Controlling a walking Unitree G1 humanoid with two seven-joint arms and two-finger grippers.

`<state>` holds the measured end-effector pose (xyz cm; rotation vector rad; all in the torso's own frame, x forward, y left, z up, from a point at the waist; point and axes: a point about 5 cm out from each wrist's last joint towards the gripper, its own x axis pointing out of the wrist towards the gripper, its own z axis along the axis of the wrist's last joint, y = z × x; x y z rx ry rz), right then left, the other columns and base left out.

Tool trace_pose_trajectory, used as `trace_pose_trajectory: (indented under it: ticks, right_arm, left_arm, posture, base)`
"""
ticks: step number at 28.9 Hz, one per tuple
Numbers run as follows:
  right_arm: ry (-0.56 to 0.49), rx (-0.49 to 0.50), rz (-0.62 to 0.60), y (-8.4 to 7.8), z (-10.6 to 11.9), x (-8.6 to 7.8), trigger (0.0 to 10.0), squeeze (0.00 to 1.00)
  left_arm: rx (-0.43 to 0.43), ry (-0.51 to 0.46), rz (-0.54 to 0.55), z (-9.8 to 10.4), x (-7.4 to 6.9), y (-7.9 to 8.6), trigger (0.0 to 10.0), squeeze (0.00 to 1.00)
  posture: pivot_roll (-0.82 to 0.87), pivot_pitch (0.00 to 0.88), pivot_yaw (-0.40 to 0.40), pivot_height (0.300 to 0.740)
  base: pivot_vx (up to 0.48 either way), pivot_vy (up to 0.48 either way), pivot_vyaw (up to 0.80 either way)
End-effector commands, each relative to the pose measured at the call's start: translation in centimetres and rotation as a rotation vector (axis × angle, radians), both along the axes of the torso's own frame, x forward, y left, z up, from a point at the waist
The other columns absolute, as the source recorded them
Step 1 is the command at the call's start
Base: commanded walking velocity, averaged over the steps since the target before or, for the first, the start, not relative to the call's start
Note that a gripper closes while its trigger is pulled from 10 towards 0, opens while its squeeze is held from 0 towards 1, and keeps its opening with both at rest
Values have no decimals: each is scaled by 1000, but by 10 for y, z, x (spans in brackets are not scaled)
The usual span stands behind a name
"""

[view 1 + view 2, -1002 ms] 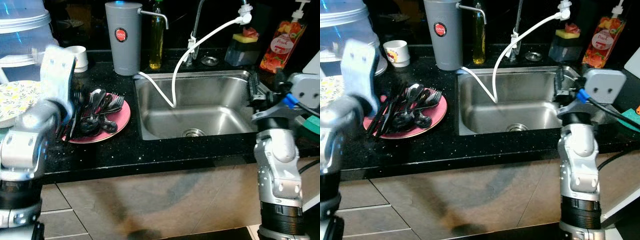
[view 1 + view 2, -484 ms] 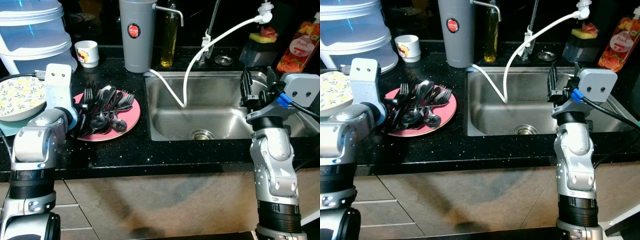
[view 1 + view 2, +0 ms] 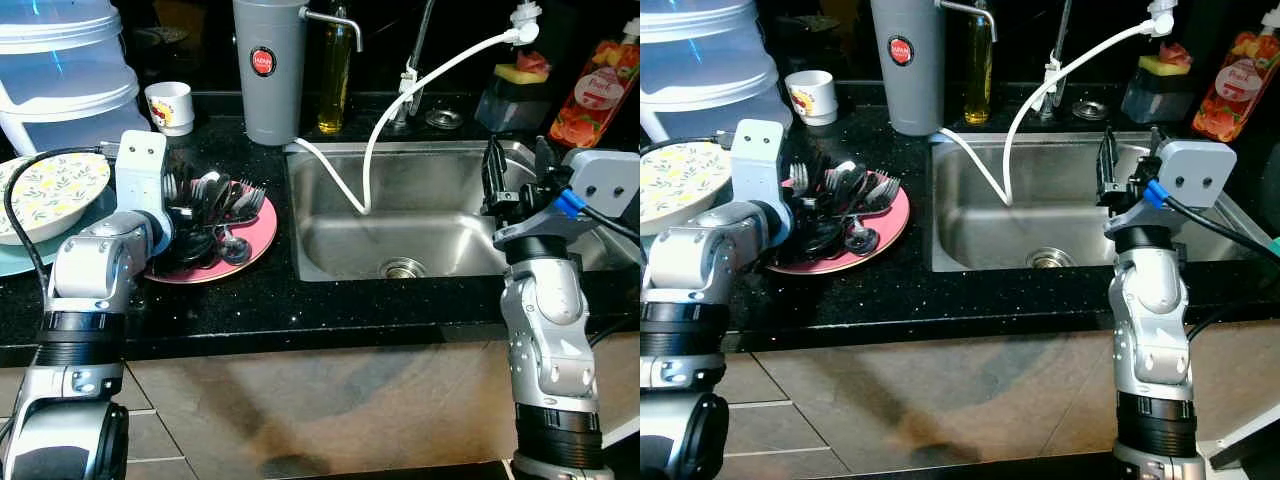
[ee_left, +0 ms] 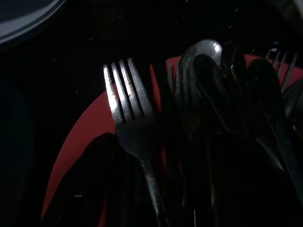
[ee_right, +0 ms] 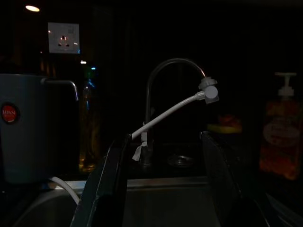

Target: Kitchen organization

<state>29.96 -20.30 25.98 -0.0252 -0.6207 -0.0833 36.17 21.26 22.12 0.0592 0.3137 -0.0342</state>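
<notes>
- Cutlery [image 3: 215, 205]: forks and spoons heaped on a pink plate [image 3: 245, 245], set on the black counter [image 3: 300, 310] beside the sink's [image 3: 400, 225] left rim.
- Left end effector [image 3: 175, 200]: lowered over the pile; finger spacing cannot be told.
- Right end effector [image 3: 515, 180]: held over the sink's right rim, fingers spread wide, empty.
- Risk: tangled pieces may be dragged out together and dropped.

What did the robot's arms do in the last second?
The left gripper moved in over the pink plate and now sits down among the cutlery. The right gripper has stayed open above the sink. The plate, cutlery and hose kept their places.
</notes>
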Motion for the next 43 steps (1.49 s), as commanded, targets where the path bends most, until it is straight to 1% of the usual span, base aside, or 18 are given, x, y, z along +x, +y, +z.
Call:
trace_pose_trajectory:
  ticks: [1, 4, 10, 18, 19, 21, 22, 24, 25, 29, 31, 34, 37, 38, 39, 40, 41, 43]
  right_arm:
    - [2, 11, 0, 0, -2, 0, 10000, 0]
    - [0, 11, 1, 0, -2, 0, 10000, 0]
    - [-2, 11, -2, -1, -1, 0, 10000, 0]
    - [-3, 15, -4, -3, -1, -1, 10000, 0]
    - [-5, 16, -4, -3, 0, -1, 10000, 0]
    - [-5, 17, -3, -3, 0, -1, 10000, 0]
    - [-6, 18, -3, -3, 0, -1, 10000, 0]
    - [-8, 18, -2, -2, 0, -1, 10000, 0]
    - [-8, 18, -2, -2, 0, -1, 10000, 0]
    - [-11, 18, 0, -2, 1, -1, 10000, 0]
    - [-12, 18, 1, -3, 2, -1, 10000, 0]
    - [-14, 21, 0, -3, 3, -1, 10000, 0]
    - [-14, 22, 1, -4, 4, -1, 10000, 0]
    - [-15, 22, 1, -4, 4, -1, 10000, 0]
    - [-18, 21, -1, -4, 7, 0, 10000, 0]
    - [-18, 21, -1, -4, 7, 0, 10000, 0]
    - [-23, 19, -4, -3, 9, 1, 10000, 0]
    - [-27, 14, -6, -2, 12, 1, 10000, 0]
  left_arm:
    - [-1, 117, 16, -27, -1, 7, 6706, 0]
    - [4, 118, 8, -28, 1, 7, 0, 0]
    - [-10, 97, 4, -23, 4, 3, 0, 0]
    - [-15, 1, 34, -2, 10, 2, 0, 0]
    - [-3, -58, 37, 8, 11, 1, 0, 0]
    - [-5, -80, 36, 12, 11, 0, 0, 0]
    - [6, -187, 36, 29, 12, -3, 10000, 0]
    - [7, -286, 34, 48, 11, -8, 10000, 0]
    - [7, -286, 34, 48, 11, -8, 10000, 0]
    - [-37, -412, 24, 78, 8, -15, 10000, 0]
    - [-49, -424, 22, 82, 8, -16, 10000, 0]
    - [-156, -474, -4, 98, 12, -24, 10000, 0]
    - [-199, -460, -40, 98, 18, -32, 10000, 0]
    - [-235, -431, -88, 93, 23, -43, 10000, 0]
    - [-274, -393, -181, 85, 31, -67, 10000, 0]
    - [-274, -393, -181, 85, 31, -67, 10000, 0]
    - [-292, -350, -284, 75, 37, -97, 10000, 0]
    - [-266, -311, -347, 65, 41, -120, 10000, 0]
  posture:
    - [104, 20, 12, 740]
    - [96, 20, 13, 740]
    - [89, 19, 12, 740]
    - [87, 18, 12, 740]
    - [87, 18, 12, 740]
    - [86, 13, 14, 740]
    - [84, 12, 14, 740]
    - [84, 12, 14, 740]
    - [84, 12, 14, 740]
    - [78, 5, 13, 740]
    - [78, 5, 13, 740]
    - [72, 4, 12, 740]
    - [74, 9, 6, 740]
    - [74, 15, 4, 740]
    - [65, 31, 7, 740]
    - [65, 31, 7, 740]
    - [49, 48, 14, 740]
    - [38, 70, 25, 740]
  base:
    - [0, 0, 0]
    - [0, 0, 0]
    - [0, 0, 0]
    - [0, 0, 0]
    - [0, 0, 0]
    - [0, 0, 0]
    - [0, 0, 0]
    - [0, 0, 0]
    - [0, 0, 0]
    - [0, 0, 0]
    - [0, 0, 0]
    - [0, 0, 0]
    - [0, 0, 0]
    - [0, 0, 0]
    - [0, 0, 0]
    - [0, 0, 0]
    - [0, 0, 0]
    - [0, 0, 0]
